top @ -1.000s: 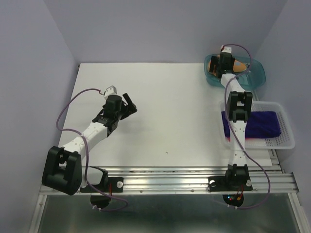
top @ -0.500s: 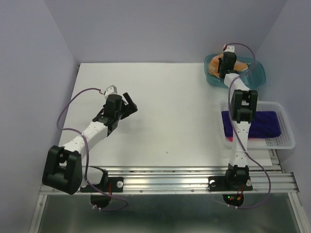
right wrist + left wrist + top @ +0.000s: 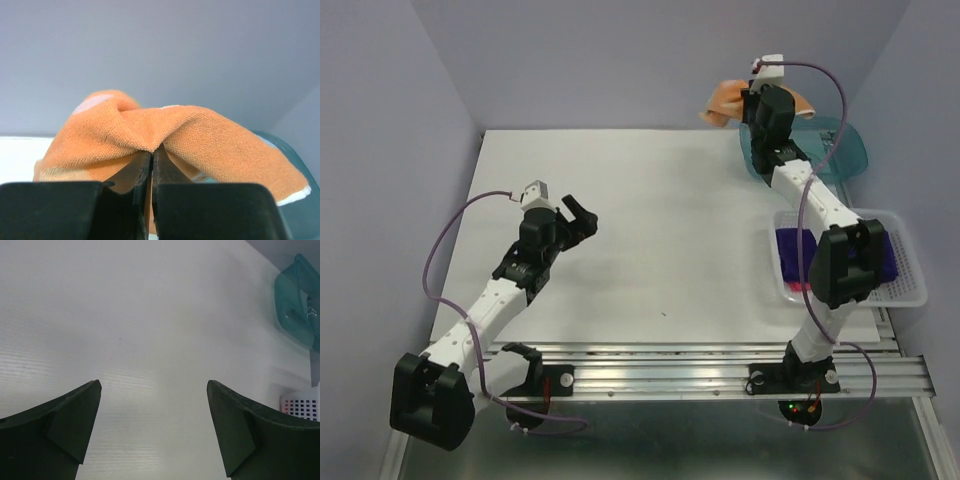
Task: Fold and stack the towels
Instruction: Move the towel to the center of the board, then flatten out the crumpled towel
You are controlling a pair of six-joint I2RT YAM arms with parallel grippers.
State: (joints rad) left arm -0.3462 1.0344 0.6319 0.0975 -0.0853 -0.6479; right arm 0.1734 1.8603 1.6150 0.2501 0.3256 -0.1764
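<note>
My right gripper (image 3: 754,101) is shut on the orange towel (image 3: 724,100), which hangs bunched in the air above the left rim of the teal bin (image 3: 843,152). In the right wrist view the jaws (image 3: 151,150) pinch a fold of the orange cloth (image 3: 210,135), which drapes to both sides and shows a pale dot. The dark purple towel (image 3: 868,255) lies folded in the white basket (image 3: 912,291), with a pink-red edge (image 3: 800,287) showing beneath it. My left gripper (image 3: 583,215) stands open over the white table (image 3: 660,220), with nothing between its fingers (image 3: 154,385).
The teal bin (image 3: 296,297) sits at the back right and the white perforated basket (image 3: 303,408) in front of it, at the table's right edge. Purple walls close in the back and both sides.
My right gripper shut on the orange towel in the teal bin and lifted it up and to the left. The left arm shifted slightly, its gripper staying open.
</note>
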